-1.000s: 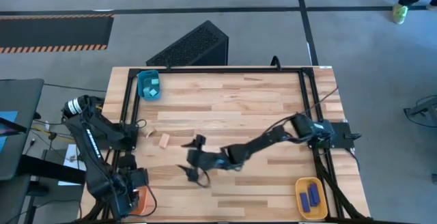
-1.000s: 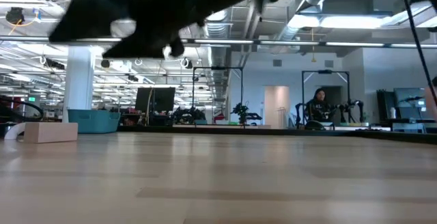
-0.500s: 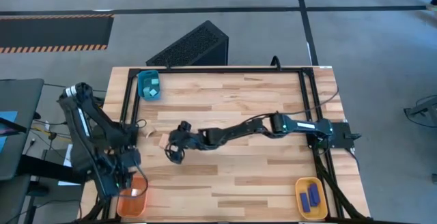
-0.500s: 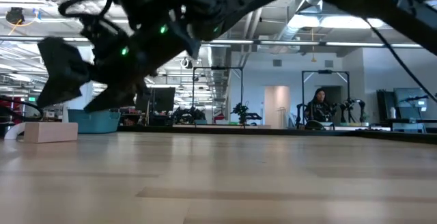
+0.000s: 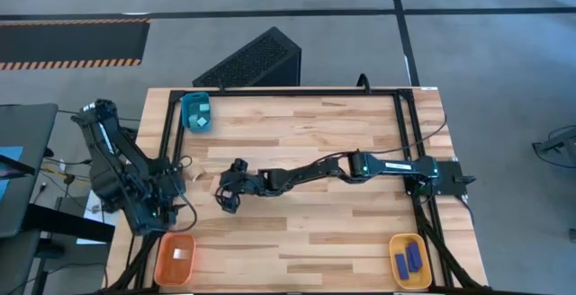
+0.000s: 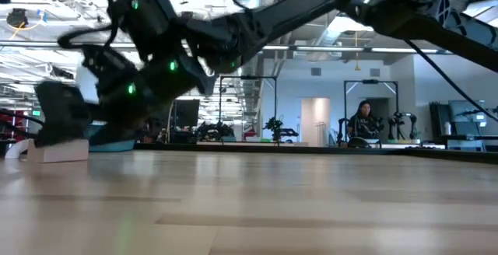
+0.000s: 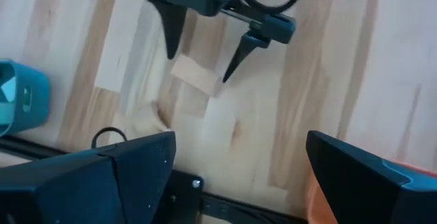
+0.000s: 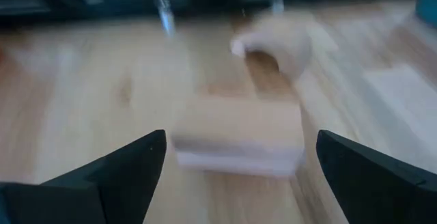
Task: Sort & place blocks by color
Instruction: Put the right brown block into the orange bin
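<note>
High view: the right arm reaches across the wooden table from its mount at the right edge toward the left side. The right gripper sits over a pale wood block, which it mostly covers. A second pale wood piece lies just beside it, closer to the table's left edge. The left arm is pulled back off the left edge, and the left gripper hangs above the frame there, just beyond an orange tray holding one pale piece. A teal tray at the far left corner holds light cyan cubes. A yellow tray at the near right corner holds dark blue bars.

Low view: the right gripper comes down at the left, dark and blurred, right at the pale wood block resting on the tabletop. Whether it touches, I cannot tell. A person sits far back in the room.

Left wrist view: the left gripper's fingers are spread wide, nothing between them. Beyond them, the right gripper stands with its fingers spread, one on each side of the pale wood block, not yet closed on it.

Right wrist view: the right gripper's fingers are spread wide, with the pale wood block lying between them, blurred.
</note>
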Robot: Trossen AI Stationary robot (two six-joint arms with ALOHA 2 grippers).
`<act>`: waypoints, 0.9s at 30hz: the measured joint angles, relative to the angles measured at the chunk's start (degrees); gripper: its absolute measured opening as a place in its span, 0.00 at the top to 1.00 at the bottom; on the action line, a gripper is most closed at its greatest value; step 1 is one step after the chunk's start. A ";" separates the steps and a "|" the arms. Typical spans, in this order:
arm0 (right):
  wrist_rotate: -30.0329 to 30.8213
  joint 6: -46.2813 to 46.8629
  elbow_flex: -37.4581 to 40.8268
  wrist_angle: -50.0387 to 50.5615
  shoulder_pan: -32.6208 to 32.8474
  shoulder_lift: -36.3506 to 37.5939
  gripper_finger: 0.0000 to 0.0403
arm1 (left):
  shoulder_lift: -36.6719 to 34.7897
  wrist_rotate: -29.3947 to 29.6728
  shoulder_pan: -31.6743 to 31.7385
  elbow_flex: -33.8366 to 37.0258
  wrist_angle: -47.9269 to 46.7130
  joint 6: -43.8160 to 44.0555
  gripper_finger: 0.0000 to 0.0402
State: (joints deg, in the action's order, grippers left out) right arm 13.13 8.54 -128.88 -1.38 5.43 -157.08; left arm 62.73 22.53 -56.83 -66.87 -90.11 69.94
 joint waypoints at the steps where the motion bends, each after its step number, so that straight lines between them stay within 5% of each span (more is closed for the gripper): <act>1: 0.07 0.00 0.09 0.25 -0.02 -0.44 0.01 | -0.48 -0.38 0.61 0.54 0.06 -0.35 0.21; 15: -0.87 1.00 0.13 -5.43 -1.62 -1.67 0.01 | -1.91 -4.34 4.35 3.36 0.08 -3.51 0.21; 27: -3.71 2.99 0.15 -5.65 -3.22 -1.74 0.20 | -1.91 -4.42 4.44 3.36 0.09 -3.53 0.21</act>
State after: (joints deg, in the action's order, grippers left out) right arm 9.41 11.53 -128.73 -7.03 2.22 -158.82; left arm 60.82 18.11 -52.38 -63.51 -90.02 66.41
